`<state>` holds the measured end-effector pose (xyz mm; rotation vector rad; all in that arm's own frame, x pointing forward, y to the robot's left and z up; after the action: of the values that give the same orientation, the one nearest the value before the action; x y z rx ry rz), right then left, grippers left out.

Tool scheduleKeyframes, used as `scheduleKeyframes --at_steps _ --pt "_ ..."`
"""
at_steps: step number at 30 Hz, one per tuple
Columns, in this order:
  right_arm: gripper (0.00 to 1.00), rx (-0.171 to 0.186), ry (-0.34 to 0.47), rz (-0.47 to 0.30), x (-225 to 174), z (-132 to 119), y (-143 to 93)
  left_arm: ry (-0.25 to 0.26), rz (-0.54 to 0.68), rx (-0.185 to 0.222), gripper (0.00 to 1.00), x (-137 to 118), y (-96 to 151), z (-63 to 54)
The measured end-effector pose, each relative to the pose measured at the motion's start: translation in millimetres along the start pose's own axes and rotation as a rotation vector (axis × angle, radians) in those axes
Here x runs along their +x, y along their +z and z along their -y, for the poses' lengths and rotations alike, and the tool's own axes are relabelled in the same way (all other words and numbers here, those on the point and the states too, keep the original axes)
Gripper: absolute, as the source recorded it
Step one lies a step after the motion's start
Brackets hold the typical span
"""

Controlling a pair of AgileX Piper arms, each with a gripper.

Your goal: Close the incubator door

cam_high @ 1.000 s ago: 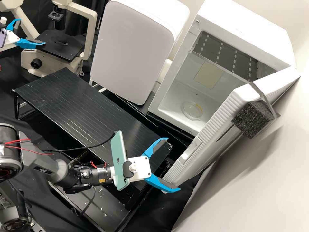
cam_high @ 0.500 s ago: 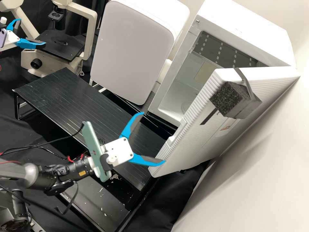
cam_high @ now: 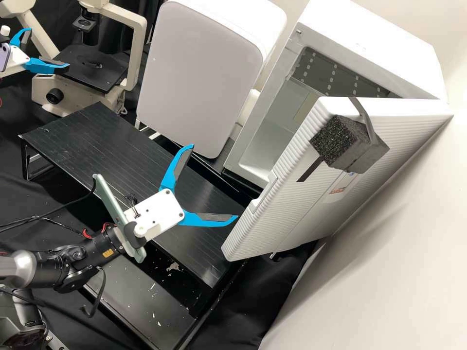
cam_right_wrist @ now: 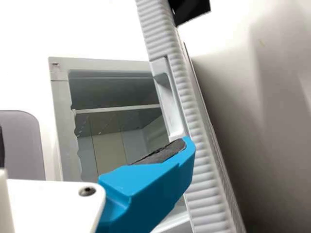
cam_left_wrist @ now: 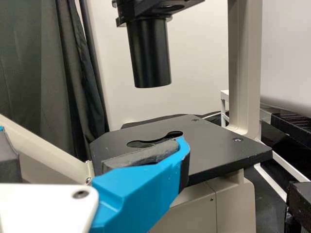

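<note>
In the high view, the white incubator (cam_high: 369,48) stands at upper right, its ribbed door (cam_high: 282,209) partly open and hiding part of the chamber. My right gripper (cam_high: 213,182), fingers spread, is left of the door's free edge; one fingertip overlaps or lies close to that edge, contact unclear. From the right wrist, the gripper (cam_right_wrist: 95,141) has a blue finger before the door edge (cam_right_wrist: 204,194), just below the recessed handle (cam_right_wrist: 169,99). My left gripper (cam_high: 48,48) is open by the microscope; the left wrist view shows this gripper (cam_left_wrist: 92,145) at the stage.
A dark foam block (cam_high: 335,143) is strapped to the door's outer face. The microscope stage (cam_high: 92,73) is at upper left. A white rounded device (cam_high: 199,78) stands beside the incubator, and a black raised platform (cam_high: 112,146) stretches before it.
The door has swung inward, narrowing the opening and covering the round dish inside. The right gripper has moved left and slightly up in the high view, staying open. The left gripper has kept still.
</note>
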<state>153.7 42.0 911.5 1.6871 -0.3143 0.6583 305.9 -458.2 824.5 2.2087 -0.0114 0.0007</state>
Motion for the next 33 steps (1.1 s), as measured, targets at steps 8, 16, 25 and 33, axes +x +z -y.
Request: scheduleKeyframes --at_steps 8,16,25,33 --pt "1.00 -0.148 0.061 0.121 2.9 -9.7 22.7 0.000 0.000 0.000 1.00 0.0 0.0 0.0" --pt "1.00 -0.206 0.044 0.218 20.3 -5.5 47.6 0.000 0.000 0.000 1.00 0.0 0.0 0.0" --pt "1.00 -0.190 -0.021 0.234 37.6 9.5 60.0 0.000 0.000 0.000 1.00 0.0 0.0 0.0" --pt "1.00 -0.138 -0.080 0.195 38.7 22.0 50.2 0.000 0.000 0.000 1.00 0.0 0.0 0.0"
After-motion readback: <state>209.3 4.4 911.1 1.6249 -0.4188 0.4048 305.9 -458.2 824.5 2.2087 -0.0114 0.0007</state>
